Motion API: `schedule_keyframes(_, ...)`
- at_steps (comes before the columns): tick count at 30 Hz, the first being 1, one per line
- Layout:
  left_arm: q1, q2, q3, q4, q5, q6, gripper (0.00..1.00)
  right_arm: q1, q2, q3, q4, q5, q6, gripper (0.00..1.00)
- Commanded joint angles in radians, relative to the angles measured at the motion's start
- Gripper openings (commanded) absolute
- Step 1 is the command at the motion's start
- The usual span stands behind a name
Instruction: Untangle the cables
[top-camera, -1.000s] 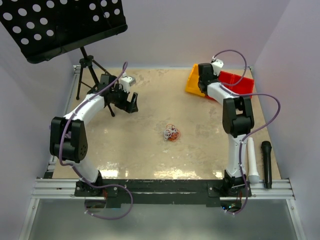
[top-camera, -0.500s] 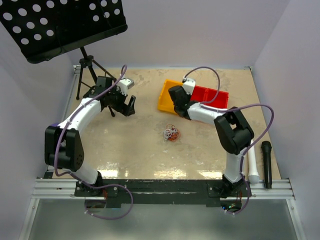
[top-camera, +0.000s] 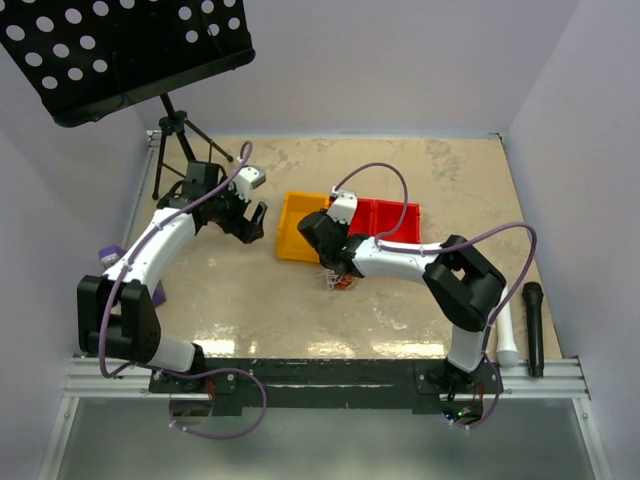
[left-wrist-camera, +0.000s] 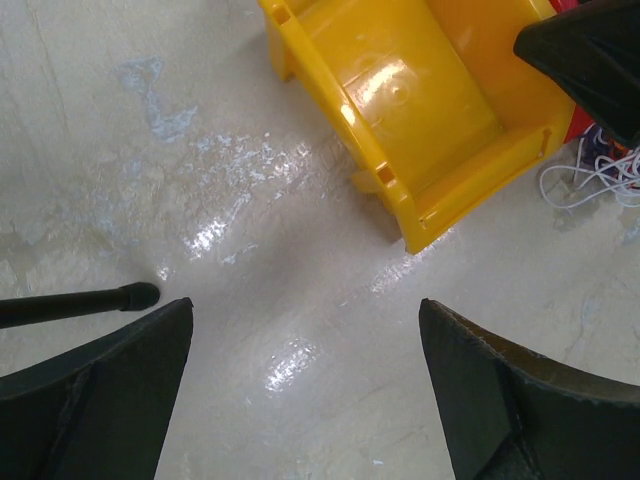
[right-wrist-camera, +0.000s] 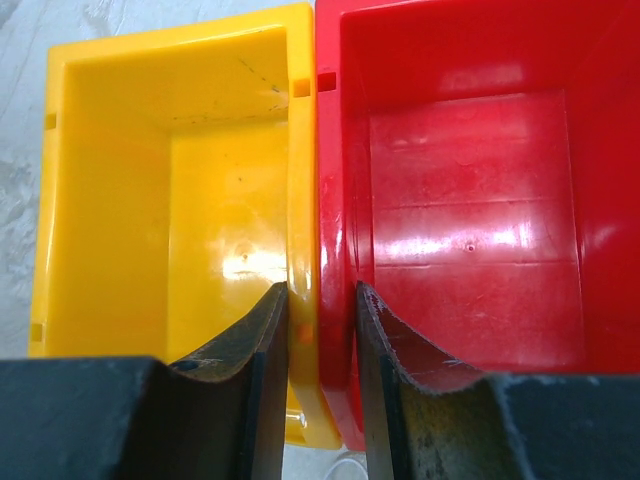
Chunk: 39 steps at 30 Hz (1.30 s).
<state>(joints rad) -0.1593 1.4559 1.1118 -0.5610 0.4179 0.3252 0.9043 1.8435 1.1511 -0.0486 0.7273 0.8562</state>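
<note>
Right end effector (right-wrist-camera: 320, 295) clamping bins (right-wrist-camera: 450, 200), tangled cables (left-wrist-camera: 592, 180)

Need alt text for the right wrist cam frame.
Right gripper clamps the adjoining walls of two open bins, one finger inside the yellow bin at image left, the other inside the red bin at image right. Both bins look empty; a bit of white cable shows at the bottom edge.
</note>
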Motion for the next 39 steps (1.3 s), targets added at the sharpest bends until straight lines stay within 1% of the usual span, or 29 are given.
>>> schedule_keyframes(1, 0.001, -0.049, -0.023, -0.011, 0.004, 0.025, 1.0, 0.036, -0.019, -0.071, -0.102, -0.023, 0.144, 0.29)
schedule_keyframes(4, 0.001, -0.054, -0.032, -0.008, 0.013, 0.025, 1.0, 0.048, -0.038, -0.105, -0.086, -0.046, 0.165, 0.42)
schedule_keyframes(7, 0.0, -0.051, -0.032, -0.011, 0.019, 0.023, 1.0, 0.05, -0.046, -0.082, -0.1, -0.048, 0.164, 0.47)
schedule_keyframes(8, 0.0, -0.052, -0.03, -0.014, 0.019, 0.021, 1.0, 0.05, -0.053, -0.068, -0.111, -0.043, 0.156, 0.52)
schedule_keyframes(10, -0.003, -0.06, -0.029, -0.016, 0.018, 0.023, 1.0, 0.05, -0.084, -0.051, -0.129, -0.039, 0.141, 0.65)
schedule_keyframes(11, -0.003, -0.065, -0.029, -0.014, 0.016, 0.028, 1.0, 0.05, -0.102, -0.053, -0.131, -0.035, 0.129, 0.7)
schedule_keyframes(12, -0.005, -0.069, -0.029, -0.017, 0.013, 0.032, 1.0, 0.05, -0.128, -0.06, -0.134, -0.034, 0.123, 0.73)
schedule_keyframes(14, -0.005, -0.072, -0.027, -0.019, 0.009, 0.037, 1.0, 0.05, -0.179, -0.089, -0.137, -0.032, 0.116, 0.76)
schedule_keyframes(18, -0.006, -0.071, -0.026, -0.022, 0.01, 0.04, 1.0, 0.05, -0.256, -0.171, -0.129, -0.054, 0.115, 0.75)
schedule_keyframes(23, -0.019, -0.065, -0.029, -0.019, 0.016, 0.038, 1.0, 0.051, -0.355, -0.307, -0.063, -0.104, 0.096, 0.68)
schedule_keyframes(26, -0.034, -0.057, -0.024, -0.017, 0.015, 0.037, 1.0, 0.051, -0.385, -0.364, -0.014, -0.132, 0.058, 0.65)
schedule_keyframes(28, -0.051, -0.052, -0.021, -0.019, 0.015, 0.034, 1.0, 0.053, -0.392, -0.386, 0.006, -0.135, 0.035, 0.62)
schedule_keyframes(30, -0.069, -0.049, -0.023, -0.017, 0.015, 0.029, 1.0, 0.053, -0.395, -0.392, 0.013, -0.126, 0.024, 0.56)
schedule_keyframes(34, -0.127, -0.046, -0.061, 0.007, 0.013, 0.015, 1.0, 0.053, -0.391, -0.384, 0.027, -0.112, 0.012, 0.52)
schedule_keyframes(36, -0.15, -0.046, -0.079, 0.021, 0.009, 0.011, 1.0, 0.053, -0.38, -0.375, 0.035, -0.109, 0.006, 0.47)
schedule_keyframes(39, -0.174, -0.039, -0.083, 0.026, 0.018, 0.008, 1.0, 0.053, -0.369, -0.373, 0.042, -0.124, -0.003, 0.33)
